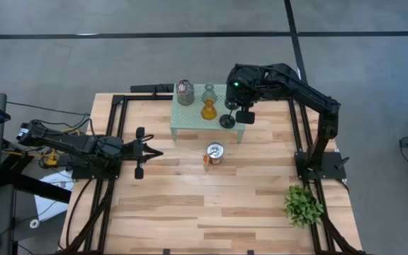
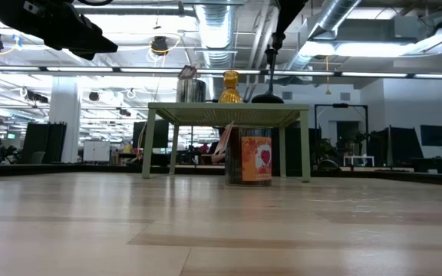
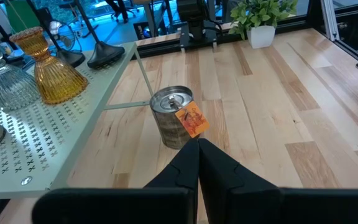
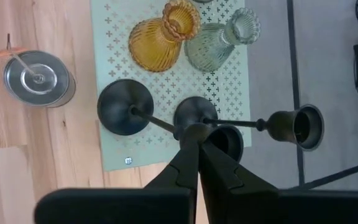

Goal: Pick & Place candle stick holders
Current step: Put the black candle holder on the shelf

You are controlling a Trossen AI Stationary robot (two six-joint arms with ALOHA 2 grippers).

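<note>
From my remote seat I judge most is done: the amber ribbed-glass holder [image 1: 209,110], clear glass one [image 1: 209,92], silvery jar [image 1: 185,92] and black stemmed sticks [image 4: 126,109] stand on the pale green mesh stand [image 1: 190,119], while the orange-and-silver tin [image 1: 214,154] waits on the wooden table [image 1: 218,205], with the right gripper [image 4: 197,132] closed empty above the stand and the left gripper [image 3: 197,149] closed empty near the tin.

The high view looks straight down on the whole table [image 1: 190,212]. The low view sits at table-top height, facing the mesh stand [image 2: 229,113] level. Each wrist view looks past its own fingers: left along the table, right down onto the stand. All share the stand.
</note>
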